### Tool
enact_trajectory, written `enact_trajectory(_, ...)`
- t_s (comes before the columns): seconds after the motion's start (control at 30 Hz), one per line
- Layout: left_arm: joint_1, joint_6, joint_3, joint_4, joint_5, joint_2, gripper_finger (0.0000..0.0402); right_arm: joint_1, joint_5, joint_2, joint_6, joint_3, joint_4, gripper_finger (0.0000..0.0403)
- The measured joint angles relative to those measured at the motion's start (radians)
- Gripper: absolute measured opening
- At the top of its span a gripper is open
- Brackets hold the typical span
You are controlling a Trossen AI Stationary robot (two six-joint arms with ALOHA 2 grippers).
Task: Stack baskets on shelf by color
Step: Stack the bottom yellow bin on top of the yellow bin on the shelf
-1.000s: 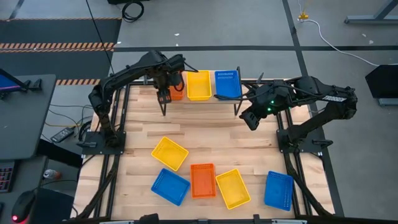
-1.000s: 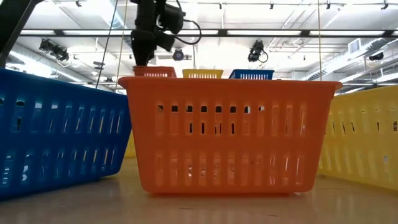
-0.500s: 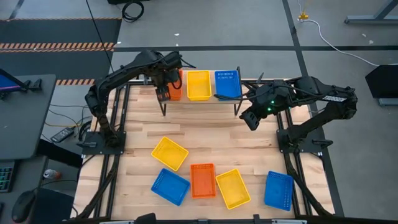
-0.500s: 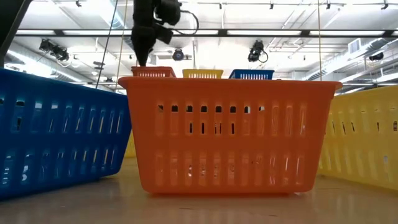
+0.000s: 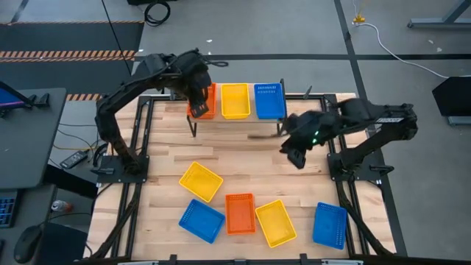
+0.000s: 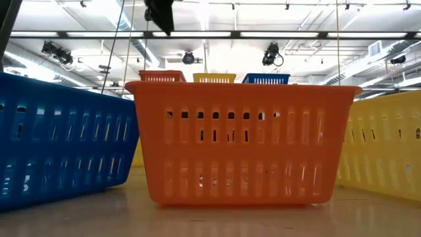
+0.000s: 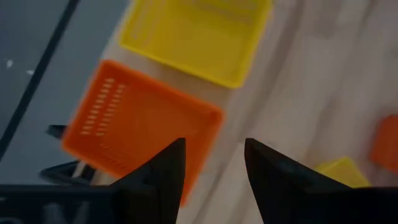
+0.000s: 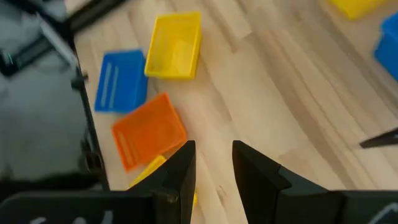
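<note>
Baskets on the shelf (image 5: 193,120): orange basket (image 5: 207,101), yellow basket (image 5: 235,100) and blue basket (image 5: 269,101) side by side. Left gripper (image 5: 197,109), fingers spread and empty, hangs over the orange one; right gripper (image 5: 291,157), fingers apart, hovers off the shelf's blue end.

On the shelf (image 5: 237,118): one orange basket (image 5: 208,101), one yellow (image 5: 235,100), one blue (image 5: 269,100). On the table (image 5: 250,158): two yellow, two blue, one orange.

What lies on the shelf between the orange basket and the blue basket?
In the high view, a yellow basket sits on the shelf between the orange basket and the blue basket.
</note>
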Motion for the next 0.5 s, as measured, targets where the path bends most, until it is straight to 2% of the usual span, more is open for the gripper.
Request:
enact_trajectory(0.2,-0.125,-0.168,0.014,-0.051,0.001,0.003,0.0172,0.051,-0.053,0.063,-0.045,-0.090,0.081,0.0119)
enact_trajectory(0.5,-0.408,-0.508,0.014,-0.071,-0.031,0.000,0.0172,0.131,-0.119,0.067,-0.040,-0.186,0.153,0.0186)
